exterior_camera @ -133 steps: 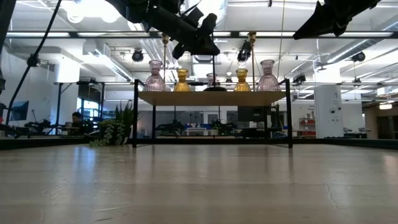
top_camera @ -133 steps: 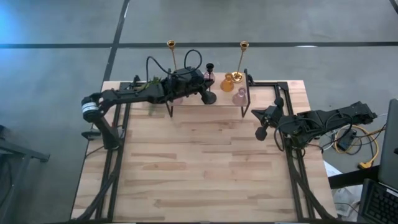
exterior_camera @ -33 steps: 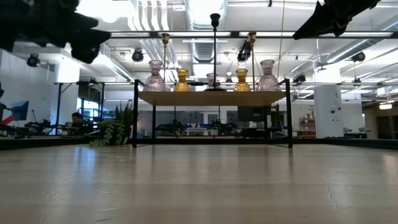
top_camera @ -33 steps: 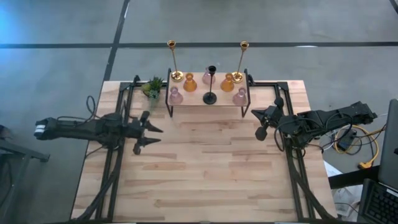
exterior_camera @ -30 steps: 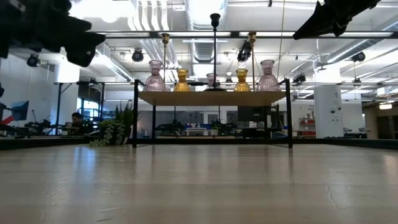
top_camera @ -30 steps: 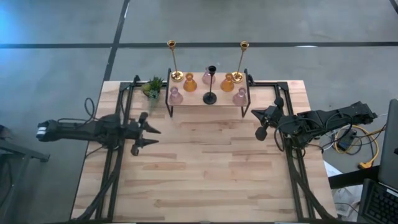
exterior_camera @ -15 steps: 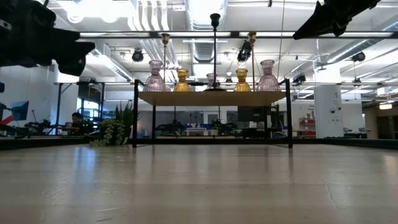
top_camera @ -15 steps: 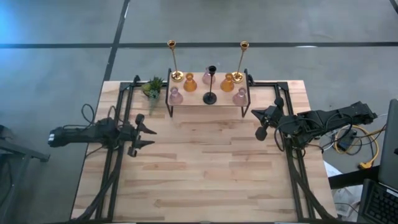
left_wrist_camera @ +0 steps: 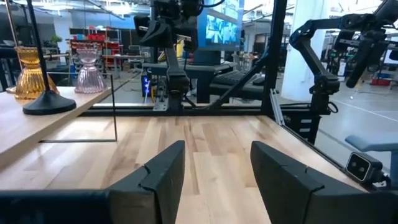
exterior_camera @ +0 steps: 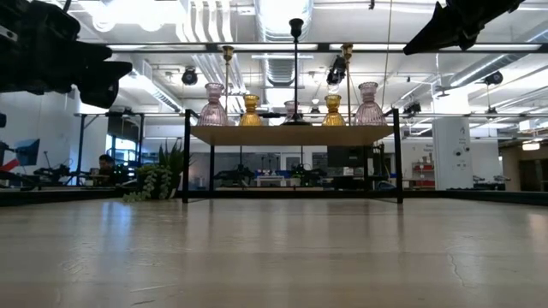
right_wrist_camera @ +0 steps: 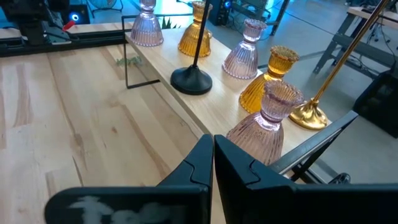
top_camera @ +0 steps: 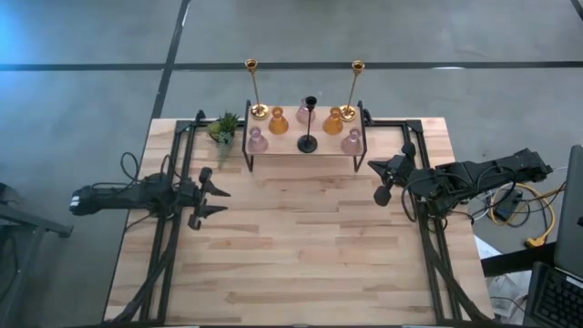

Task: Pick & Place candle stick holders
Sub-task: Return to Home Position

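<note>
Since the frame a few seconds earlier, the left gripper (top_camera: 219, 199) had left the shelf and drawn back to the left side of the table (top_camera: 301, 264), well apart from everything it had been placing. Its fingers stood wide apart with nothing between them, as the left wrist view showed. Across the table, the right gripper (right_wrist_camera: 213, 147) waited near the right edge, fingers pressed together on nothing.

Farther off, at the table's far edge, the shelf (top_camera: 324, 147) carried all eight candle stick holders. Its front row held a pink glass holder (top_camera: 258, 139), the black stemmed holder (top_camera: 308, 142) and a second pink glass holder (top_camera: 351, 141). Behind those stood two amber glass holders (top_camera: 278, 121) (top_camera: 334, 121) with the third pink one (top_camera: 303, 112) between them. The two brass sticks (top_camera: 260, 111) (top_camera: 347, 113) stood at the back corners, all upright. A small potted plant (top_camera: 221, 128) sat on the table just beside the shelf's left end.

With no holder left on the tabletop, the placing looked finished; the left arm was already at rest.
</note>
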You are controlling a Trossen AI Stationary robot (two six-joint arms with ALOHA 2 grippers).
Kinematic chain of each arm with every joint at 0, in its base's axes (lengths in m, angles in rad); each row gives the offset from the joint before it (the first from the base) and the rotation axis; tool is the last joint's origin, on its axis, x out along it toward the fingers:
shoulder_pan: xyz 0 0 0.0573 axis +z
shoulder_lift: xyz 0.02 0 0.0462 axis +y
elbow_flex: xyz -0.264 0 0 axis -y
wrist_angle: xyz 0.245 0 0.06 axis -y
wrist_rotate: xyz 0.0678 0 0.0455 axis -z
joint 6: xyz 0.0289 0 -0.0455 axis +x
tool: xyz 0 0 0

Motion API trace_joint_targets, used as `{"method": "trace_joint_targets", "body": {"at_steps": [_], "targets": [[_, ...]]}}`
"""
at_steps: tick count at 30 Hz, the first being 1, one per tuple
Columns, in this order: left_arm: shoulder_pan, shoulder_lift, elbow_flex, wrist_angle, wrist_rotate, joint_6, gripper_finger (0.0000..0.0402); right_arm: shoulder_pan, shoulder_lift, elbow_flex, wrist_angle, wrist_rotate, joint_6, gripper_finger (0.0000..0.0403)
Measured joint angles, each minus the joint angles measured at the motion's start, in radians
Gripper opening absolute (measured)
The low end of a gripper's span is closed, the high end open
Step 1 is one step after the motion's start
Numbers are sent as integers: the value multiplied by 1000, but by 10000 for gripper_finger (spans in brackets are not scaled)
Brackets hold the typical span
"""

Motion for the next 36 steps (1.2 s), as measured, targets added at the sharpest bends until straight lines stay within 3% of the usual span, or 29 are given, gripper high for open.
{"method": "trace_joint_targets", "body": {"at_steps": [16,19,21,23,27,31,36], "targets": [[0,5,0,0,2,-4,188,0,-5,-1,28,0,12,8],[0,5,0,0,2,-4,188,-1,-24,-33,184,-4,-30,8],[0,5,0,0,2,-4,188,-6,-48,-93,345,-21,-160,8],[0,5,0,0,3,-4,188,-17,-85,-175,502,-95,-280,8],[0,5,0,0,3,-4,188,-62,-179,-345,691,-257,-296,8],[0,5,0,0,2,-4,188,-120,-249,-480,788,-373,-265,8],[0,5,0,0,3,-4,188,-200,-343,-582,824,-600,-280,8]]}}
